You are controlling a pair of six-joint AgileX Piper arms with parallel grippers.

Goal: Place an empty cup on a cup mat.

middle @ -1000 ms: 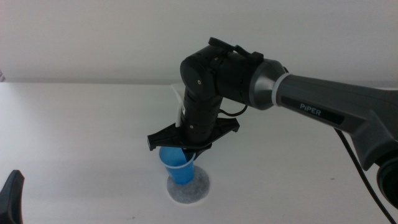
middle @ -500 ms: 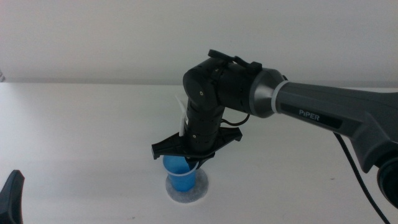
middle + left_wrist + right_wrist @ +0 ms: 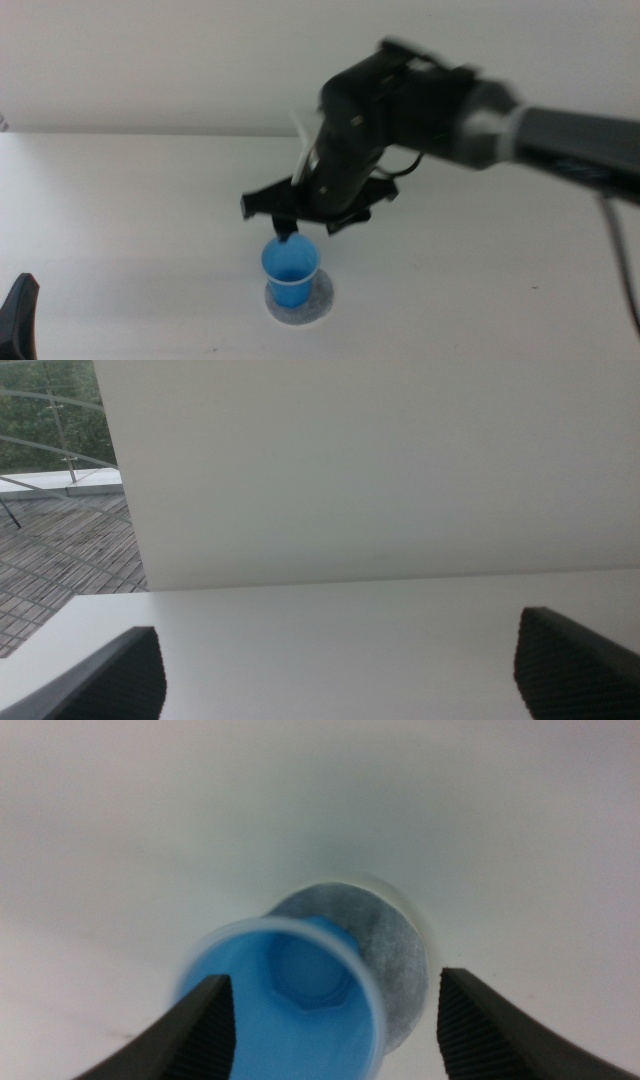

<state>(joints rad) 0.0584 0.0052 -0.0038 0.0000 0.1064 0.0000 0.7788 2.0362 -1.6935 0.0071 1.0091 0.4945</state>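
Low in the middle of the frame, the cup (image 3: 291, 271) stands upright on the mat (image 3: 298, 303), on the white counter (image 3: 120, 220). The right hand (image 3: 306, 231) hangs just above the cup's rim, jaws spread wide and clear of it. The left hand (image 3: 18, 315) waits at the lower left corner, jaws apart.

Small bright blue tapered plastic cup (image 3: 291, 271): smooth, slightly glossy walls, thin pale rim. Flat round speckled grey cup mat (image 3: 388, 956) looks matt and felt-like (fuzzy, fine flecks), sitting on a smooth matt white table (image 3: 120, 220). Left gripper (image 3: 340, 670) jaws are dark with a fine textured pad surface; right gripper (image 3: 310, 225) is matt black, looks like plastic.
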